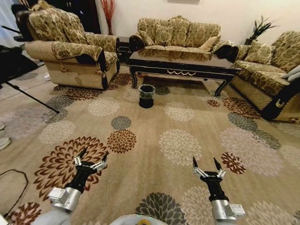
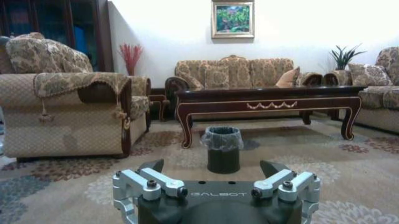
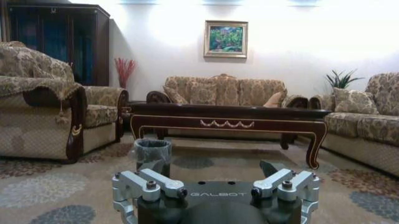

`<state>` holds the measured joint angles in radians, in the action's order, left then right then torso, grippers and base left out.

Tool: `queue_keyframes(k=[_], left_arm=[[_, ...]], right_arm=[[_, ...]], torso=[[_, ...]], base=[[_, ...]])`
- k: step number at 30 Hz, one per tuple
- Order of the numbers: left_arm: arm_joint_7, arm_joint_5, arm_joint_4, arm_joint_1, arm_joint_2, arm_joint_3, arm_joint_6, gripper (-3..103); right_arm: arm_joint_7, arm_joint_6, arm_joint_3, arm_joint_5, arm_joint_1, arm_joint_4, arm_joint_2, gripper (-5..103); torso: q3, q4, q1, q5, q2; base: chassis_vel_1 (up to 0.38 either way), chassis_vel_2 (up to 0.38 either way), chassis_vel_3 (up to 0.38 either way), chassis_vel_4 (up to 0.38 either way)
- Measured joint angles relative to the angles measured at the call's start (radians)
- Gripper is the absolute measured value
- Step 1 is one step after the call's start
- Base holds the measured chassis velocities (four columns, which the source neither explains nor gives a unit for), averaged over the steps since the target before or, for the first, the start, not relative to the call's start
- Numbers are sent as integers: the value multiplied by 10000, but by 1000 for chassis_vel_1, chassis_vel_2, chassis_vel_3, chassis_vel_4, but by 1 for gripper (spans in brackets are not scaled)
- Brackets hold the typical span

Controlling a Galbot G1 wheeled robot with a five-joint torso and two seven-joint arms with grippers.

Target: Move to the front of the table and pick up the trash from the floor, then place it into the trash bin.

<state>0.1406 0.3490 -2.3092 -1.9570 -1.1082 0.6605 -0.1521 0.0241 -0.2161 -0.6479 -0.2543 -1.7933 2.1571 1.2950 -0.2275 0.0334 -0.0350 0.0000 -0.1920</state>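
Head view: left gripper (image 1: pixel 91 155) and right gripper (image 1: pixel 206 163) hang low over the carpet (image 1: pixel 155 118), fingers spread, holding nothing. Ahead, the bin (image 1: pixel 146 96) stands just before the table (image 1: pixel 182 63). No trash can be made out; judged light, crushable, best pinched mid-body. Armchair (image 1: pixel 72 50) left, 2 sofas beyond; path looks open.

Views facing table (image 1: pixel 182 63), bin (image 1: pixel 146 96)

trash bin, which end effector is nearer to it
Left. The left end effector sits short of the trash bin, slightly to its left; the right end effector is farther right.
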Motion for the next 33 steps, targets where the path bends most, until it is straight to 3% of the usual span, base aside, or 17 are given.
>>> queue_keyframes(k=[33], left_arm=[[0,0,0,0,0,0,-1,100]], right_arm=[[0,0,0,0,0,0,0,100]], torso=[[-885,0,-363,0,-1248]], base=[[0,0,0,0]])
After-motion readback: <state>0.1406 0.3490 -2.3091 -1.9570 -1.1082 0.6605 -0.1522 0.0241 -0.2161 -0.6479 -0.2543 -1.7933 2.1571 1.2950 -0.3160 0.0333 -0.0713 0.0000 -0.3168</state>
